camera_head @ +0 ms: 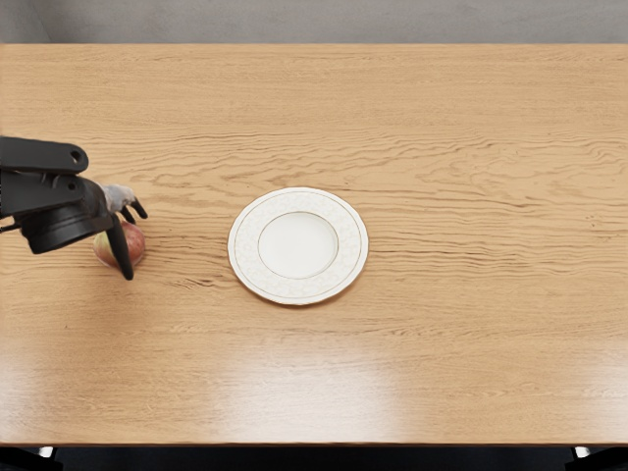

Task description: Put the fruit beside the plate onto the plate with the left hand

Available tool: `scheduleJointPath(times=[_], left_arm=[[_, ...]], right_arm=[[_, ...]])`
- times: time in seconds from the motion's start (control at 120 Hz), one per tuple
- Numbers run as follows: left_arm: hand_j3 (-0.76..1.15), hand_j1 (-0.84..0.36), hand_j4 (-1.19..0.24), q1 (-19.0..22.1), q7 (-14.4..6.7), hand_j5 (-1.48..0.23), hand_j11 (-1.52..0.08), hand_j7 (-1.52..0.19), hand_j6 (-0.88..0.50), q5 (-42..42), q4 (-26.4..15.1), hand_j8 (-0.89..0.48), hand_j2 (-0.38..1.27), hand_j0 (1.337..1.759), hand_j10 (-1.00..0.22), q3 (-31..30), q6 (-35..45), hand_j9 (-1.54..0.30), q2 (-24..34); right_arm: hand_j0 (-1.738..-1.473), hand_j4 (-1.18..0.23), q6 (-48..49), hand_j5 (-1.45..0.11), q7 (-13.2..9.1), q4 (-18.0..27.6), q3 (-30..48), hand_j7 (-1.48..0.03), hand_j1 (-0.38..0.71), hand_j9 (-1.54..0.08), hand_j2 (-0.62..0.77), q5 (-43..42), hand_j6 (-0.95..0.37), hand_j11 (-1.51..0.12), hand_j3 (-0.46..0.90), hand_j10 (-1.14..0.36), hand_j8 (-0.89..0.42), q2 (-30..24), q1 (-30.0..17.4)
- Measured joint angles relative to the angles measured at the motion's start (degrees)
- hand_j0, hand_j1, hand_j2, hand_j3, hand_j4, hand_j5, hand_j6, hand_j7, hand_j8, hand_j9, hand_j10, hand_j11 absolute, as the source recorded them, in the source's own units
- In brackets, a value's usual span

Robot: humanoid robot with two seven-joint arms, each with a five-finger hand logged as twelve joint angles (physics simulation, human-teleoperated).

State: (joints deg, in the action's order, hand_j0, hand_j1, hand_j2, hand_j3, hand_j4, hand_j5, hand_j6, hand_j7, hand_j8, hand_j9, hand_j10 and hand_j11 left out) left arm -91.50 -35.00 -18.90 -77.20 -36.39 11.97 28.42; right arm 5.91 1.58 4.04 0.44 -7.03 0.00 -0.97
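A reddish apple (104, 253) lies on the wooden table, left of the white plate (251, 257), with a clear gap between them. The plate holds nothing. My left hand (131, 237) comes in from the left edge and hovers right over the apple. Its dark thumb (122, 257) reaches down across the front of the fruit, and the other fingertips (135, 208) stick out above its far side. The fingers look spread around the apple, not closed on it. Much of the apple is hidden behind the hand. The right arm is out of view.
The wooden table (442, 343) fills the view, with its far edge at the top and its front edge near the bottom. Nothing else stands on it.
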Motion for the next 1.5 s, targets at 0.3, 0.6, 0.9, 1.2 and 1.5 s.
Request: scheduleJointPath(times=[0.3, 0.6, 0.9, 1.2, 1.5], left_arm=[[0.00, 0.04, -0.26, 0.95, 0.00, -0.34, -0.34, -0.34, -0.26, 0.00, 0.27, -0.26, 0.05, 1.658, -0.26, -0.05, 1.36, -0.34, -0.03], [0.00, -0.13, -0.40, 0.98, 0.00, -0.52, -0.52, -0.52, -0.40, 0.01, 0.41, -0.40, 0.08, 1.658, -0.40, -0.08, 1.89, -0.52, 0.06], [0.00, -0.19, -0.56, 0.20, 0.05, -0.76, -0.76, -0.75, -0.38, 0.33, 0.32, -0.33, 0.14, 1.654, -0.51, -0.05, 1.79, -0.76, 1.00], [0.00, -0.24, -0.60, -3.62, 0.05, -0.81, -0.82, -0.81, -0.37, 0.15, -0.47, -0.33, 0.34, 1.655, -0.51, 0.59, 1.36, -0.81, 3.24], [0.00, -0.24, -0.62, -6.61, 0.04, -0.83, -0.83, -0.83, -0.36, 0.17, -5.44, -0.33, 0.36, 1.655, -0.52, 6.04, 0.83, -0.83, 3.29]], right_arm=[[-1.658, -0.04, 0.00, -0.05, 0.00, 0.00, 0.00, -0.05, -0.31, -0.05, -0.01, 0.00, -0.04, -0.05, 0.00, -0.04, -0.04, 0.00, 0.00], [-1.658, -0.04, 0.00, -0.05, 0.00, 0.00, 0.00, -0.05, -0.31, -0.05, -0.01, 0.00, -0.04, -0.05, 0.00, -0.04, -0.04, 0.00, 0.00], [-1.658, -0.04, 0.01, -0.05, 0.00, 0.00, 0.00, -0.05, -0.31, -0.05, -0.01, 0.00, -0.04, -0.05, 0.00, -0.04, -0.04, 0.00, 0.00], [-1.658, -0.04, 0.00, -0.05, 0.00, 0.00, 0.00, -0.05, -0.31, -0.05, -0.01, 0.00, -0.04, -0.05, 0.00, -0.04, -0.04, 0.00, 0.00], [-1.658, -0.04, 0.00, -0.05, 0.00, 0.00, 0.00, -0.05, -0.31, -0.05, -0.01, 0.00, -0.04, -0.05, 0.00, -0.04, -0.04, 0.00, 0.00]])
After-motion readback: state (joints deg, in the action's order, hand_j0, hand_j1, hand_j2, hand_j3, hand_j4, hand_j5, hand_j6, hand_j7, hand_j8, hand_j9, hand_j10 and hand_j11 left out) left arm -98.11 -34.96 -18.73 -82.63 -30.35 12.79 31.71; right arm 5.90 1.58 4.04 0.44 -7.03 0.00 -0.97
